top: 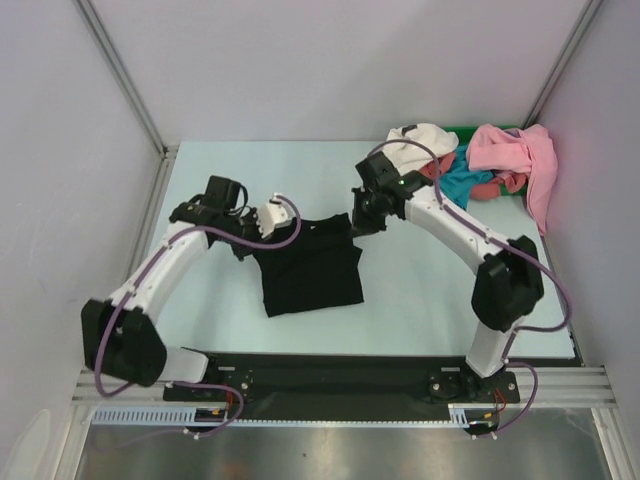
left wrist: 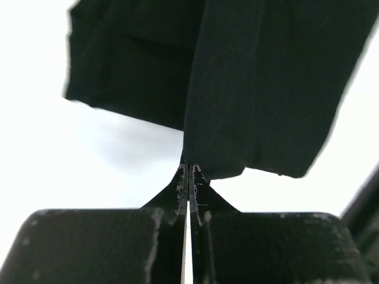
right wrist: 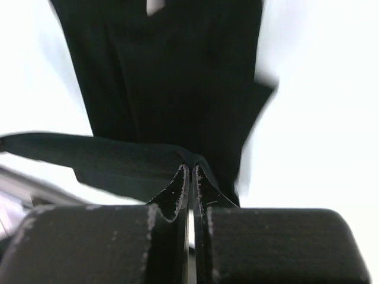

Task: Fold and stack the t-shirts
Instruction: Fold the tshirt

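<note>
Your left tool (left wrist: 189,168) is pressed together on an edge of the black shirt (top: 310,270). In its wrist view the cloth runs straight out from the tips as one tight fold, and more of the shirt spreads off to the left of it. Your right tool (right wrist: 189,168) is closed the same way, pinching a dark hem of that same shirt. The rest of the cloth stretches away ahead of its tips.

From above, the two tools sit at the shirt's far edge, the left one at the left corner and the right one at the right corner. From them the shirt lies back toward the arm bases on the counter (top: 420,290), as a rough rectangle. The gripped edge is raised off the counter.

Beyond your right tool and off to its right, the other shirts are bunched together and touching. The white (top: 425,140) is nearest the tool, then the teal (top: 462,182) and red (top: 492,187), with the pink (top: 510,150) farthest out.
</note>
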`<state>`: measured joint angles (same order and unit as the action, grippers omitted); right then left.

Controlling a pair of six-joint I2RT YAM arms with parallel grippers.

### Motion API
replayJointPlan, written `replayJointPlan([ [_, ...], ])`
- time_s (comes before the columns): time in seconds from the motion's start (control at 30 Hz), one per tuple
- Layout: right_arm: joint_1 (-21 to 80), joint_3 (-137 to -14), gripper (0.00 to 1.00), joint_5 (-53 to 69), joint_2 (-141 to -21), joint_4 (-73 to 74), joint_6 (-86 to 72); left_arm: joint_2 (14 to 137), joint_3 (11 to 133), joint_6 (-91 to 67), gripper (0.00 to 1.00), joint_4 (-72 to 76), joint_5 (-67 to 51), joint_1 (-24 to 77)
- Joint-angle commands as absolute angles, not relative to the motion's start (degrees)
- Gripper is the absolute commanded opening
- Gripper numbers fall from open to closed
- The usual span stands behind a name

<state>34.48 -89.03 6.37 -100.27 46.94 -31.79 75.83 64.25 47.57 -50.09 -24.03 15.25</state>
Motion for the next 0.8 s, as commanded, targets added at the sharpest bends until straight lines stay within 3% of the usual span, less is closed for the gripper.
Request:
replayJointPlan([
  [0.0, 30.2, -97.3, 0.00, 4.8, -106.0, 41.7, -28.5, 83.8, 71.1, 46.4, 0.00, -44.7, -21.2, 13.5],
  [0.23, 27.5, -104.7, 0.00, 5.4, -115.9, 38.0, -29.0, 97.2, 82.4, 42.5, 0.00, -43.2, -18.5, 9.6],
  [0.6, 26.3, -110.6, 0.00, 3.1, -124.7, 35.6, -32.0, 106.4, 85.6, 38.2, 0.00, -40.1, -15.6, 9.4],
  [0.67, 26.3, -111.5, 0.10, 2.3, -126.3, 35.2, -32.6, 107.4, 85.8, 36.9, 0.02, -38.9, -13.9, 9.5],
  [0.7, 26.1, -111.9, 0.20, 1.4, -126.9, 35.1, -32.9, 108.2, 85.9, 36.3, 0.13, -37.6, -13.5, 9.5],
  [0.73, 25.8, -112.5, 0.38, 1.0, -127.3, 35.0, -33.1, 108.7, 86.1, 35.3, 0.26, -36.6, -11.5, 9.4],
  [0.77, 25.6, -113.3, 0.44, 0.2, -128.0, 35.9, -33.3, 109.0, 86.4, 33.4, 0.37, -35.6, -10.6, 9.5],
])
